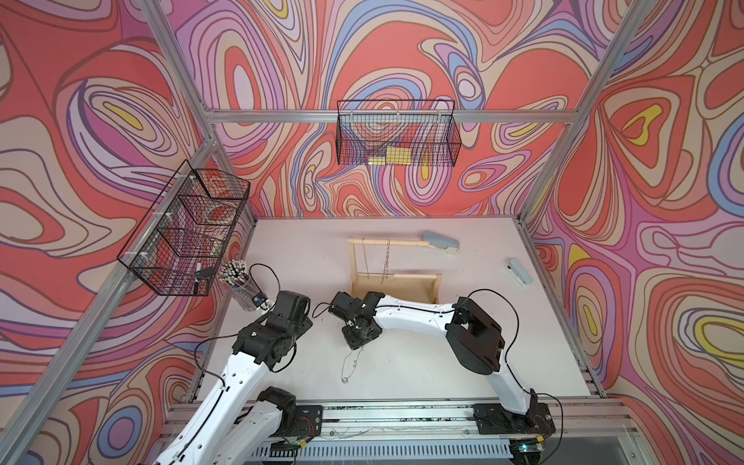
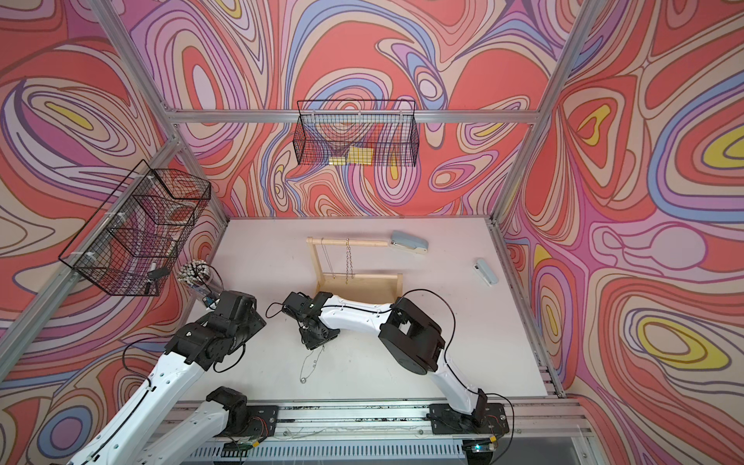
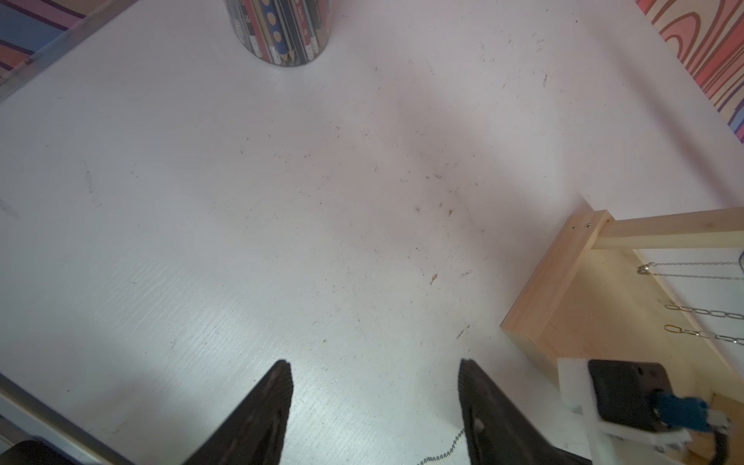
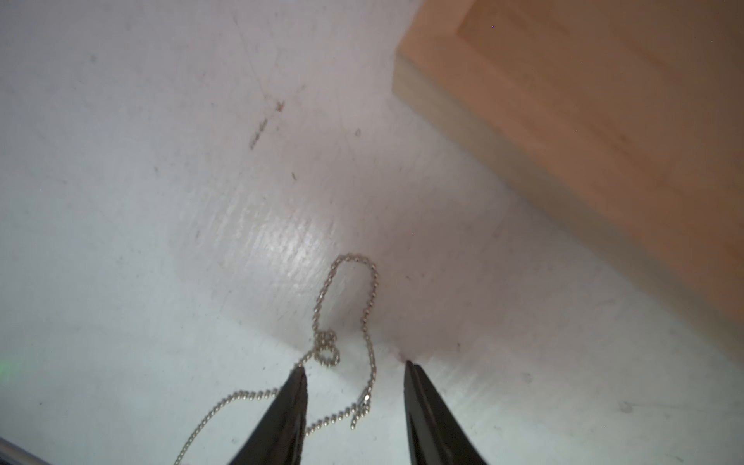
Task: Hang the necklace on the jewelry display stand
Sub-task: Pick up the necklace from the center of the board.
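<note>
Right gripper [image 4: 354,365] spread apart, jaws straddling the necklace [image 4: 372,290] on the table [image 4: 120,201]. In a top view, it trails toward six o'clock [image 1: 348,364].

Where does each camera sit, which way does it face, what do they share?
Top views: high behind the left arm and right arm, looking down at the white table and light wooden jewelry display stand.
Left wrist: behind the open left gripper, facing table and a clear pencil cup.
Right wrist: behind the open right gripper, over the silver beaded necklace.
Shared: both wrist views show the stand.
</note>
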{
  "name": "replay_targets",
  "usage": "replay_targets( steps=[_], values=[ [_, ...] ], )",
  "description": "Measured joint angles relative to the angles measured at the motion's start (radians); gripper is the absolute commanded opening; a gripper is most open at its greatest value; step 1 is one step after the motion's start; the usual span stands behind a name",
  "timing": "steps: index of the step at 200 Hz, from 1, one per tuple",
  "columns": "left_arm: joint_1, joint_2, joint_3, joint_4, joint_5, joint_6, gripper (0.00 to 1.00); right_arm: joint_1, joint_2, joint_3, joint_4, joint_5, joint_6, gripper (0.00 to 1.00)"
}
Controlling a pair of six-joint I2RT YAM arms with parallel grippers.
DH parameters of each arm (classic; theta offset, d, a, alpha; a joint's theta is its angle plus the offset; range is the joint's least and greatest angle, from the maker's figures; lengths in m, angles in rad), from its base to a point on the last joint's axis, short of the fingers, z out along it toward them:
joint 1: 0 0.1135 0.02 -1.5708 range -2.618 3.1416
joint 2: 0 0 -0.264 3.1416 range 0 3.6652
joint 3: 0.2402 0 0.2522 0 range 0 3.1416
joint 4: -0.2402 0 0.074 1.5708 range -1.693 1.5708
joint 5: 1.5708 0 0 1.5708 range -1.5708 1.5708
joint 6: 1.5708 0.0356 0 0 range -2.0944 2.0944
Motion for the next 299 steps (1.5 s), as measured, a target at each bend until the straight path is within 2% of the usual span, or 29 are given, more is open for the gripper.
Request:
replay_targets(
  steps=[56,162,252,299],
  values=[
    [0.01,0.013,-0.002,0.014,0.005,0.008,0.69,0.001,0.028,0.031,0.001,-0.016,-0.006,0.43],
    [0.019,0.03,-0.005,0.028,0.007,0.014,0.69,0.032,0.025,0.02,-0.01,-0.005,-0.01,0.0],
    [0.023,-0.018,-0.01,0.02,-0.008,0.011,0.69,0.038,0.015,0.024,-0.061,0.092,-0.008,0.0],
    [0.024,-0.021,-0.018,0.02,-0.009,0.006,0.69,0.038,-0.048,0.025,-0.089,0.139,-0.008,0.0]
  ],
)
